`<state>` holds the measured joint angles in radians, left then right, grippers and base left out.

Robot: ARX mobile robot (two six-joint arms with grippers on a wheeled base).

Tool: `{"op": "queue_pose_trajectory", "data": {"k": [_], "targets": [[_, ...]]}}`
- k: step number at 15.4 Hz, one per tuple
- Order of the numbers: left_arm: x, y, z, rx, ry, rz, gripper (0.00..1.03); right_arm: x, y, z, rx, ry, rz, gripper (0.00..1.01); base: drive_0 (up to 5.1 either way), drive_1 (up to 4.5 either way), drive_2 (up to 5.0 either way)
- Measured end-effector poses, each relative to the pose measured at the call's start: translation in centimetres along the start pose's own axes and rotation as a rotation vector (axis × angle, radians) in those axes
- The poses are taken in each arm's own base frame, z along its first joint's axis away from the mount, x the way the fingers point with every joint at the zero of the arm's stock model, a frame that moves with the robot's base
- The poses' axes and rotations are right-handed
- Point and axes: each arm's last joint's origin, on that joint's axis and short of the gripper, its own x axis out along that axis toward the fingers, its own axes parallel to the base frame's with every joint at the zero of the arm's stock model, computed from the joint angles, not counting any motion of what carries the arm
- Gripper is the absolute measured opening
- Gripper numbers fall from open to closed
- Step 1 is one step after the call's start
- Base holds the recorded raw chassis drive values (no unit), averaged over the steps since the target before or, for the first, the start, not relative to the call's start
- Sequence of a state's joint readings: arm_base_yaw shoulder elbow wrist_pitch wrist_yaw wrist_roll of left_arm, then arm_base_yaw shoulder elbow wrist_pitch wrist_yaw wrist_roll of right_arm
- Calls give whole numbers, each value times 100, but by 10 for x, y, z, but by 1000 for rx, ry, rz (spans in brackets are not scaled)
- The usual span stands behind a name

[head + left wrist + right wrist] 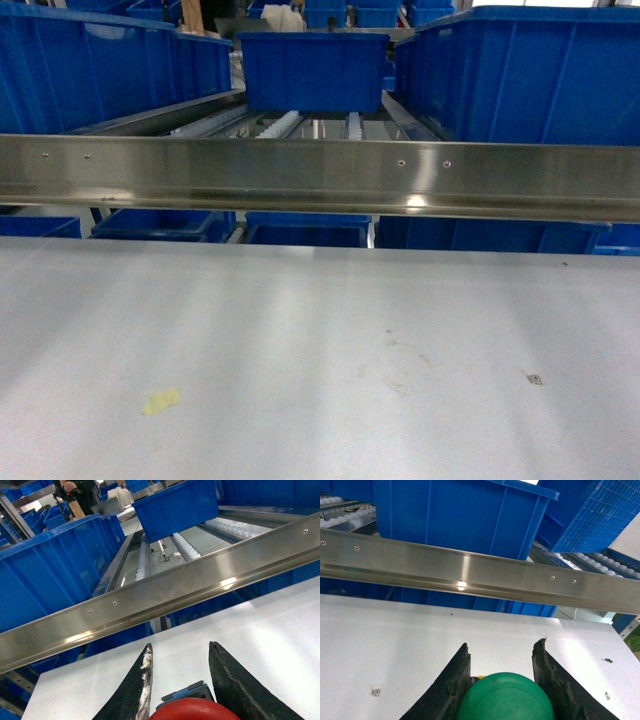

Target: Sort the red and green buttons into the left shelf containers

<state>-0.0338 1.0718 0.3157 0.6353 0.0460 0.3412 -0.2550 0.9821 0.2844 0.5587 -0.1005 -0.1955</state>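
- The red button (187, 710) sits between the left gripper (180, 680) fingers, jaws closed around it.
- The green button (505, 697) is held likewise by the right gripper (500, 680).
- Both hang over the white table (320, 350), carrying step; next they must go over the steel rail (320, 175) to the left blue tubs (90, 70).

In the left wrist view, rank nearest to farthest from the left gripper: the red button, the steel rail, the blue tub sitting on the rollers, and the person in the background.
1. Red button: between the left gripper's fingers, bottom edge.
2. Steel rail: just beyond the white table's edge, crossing the view.
3. Blue tub: up the roller lane, upper centre.
4. Person: top left, behind the tubs.
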Motion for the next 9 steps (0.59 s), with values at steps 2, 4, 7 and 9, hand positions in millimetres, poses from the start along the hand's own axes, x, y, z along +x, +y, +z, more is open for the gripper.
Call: {"op": "queue_pose_trajectory", "data": {"k": [2, 4, 7, 9], "targets": [[0, 0, 0, 0, 0, 0, 29, 0, 0, 0, 0, 1, 0, 33, 7, -380, 394], [0, 0, 0, 0, 0, 0, 29, 0, 0, 0, 0, 1, -1, 33, -306, -144, 459], [0, 0, 0, 0, -1, -2, 29, 0, 0, 0, 0, 2, -6, 33, -350, -78, 426], [0, 0, 0, 0, -3, -2, 29, 0, 0, 0, 0, 0, -6, 33, -384, -41, 414]]}}
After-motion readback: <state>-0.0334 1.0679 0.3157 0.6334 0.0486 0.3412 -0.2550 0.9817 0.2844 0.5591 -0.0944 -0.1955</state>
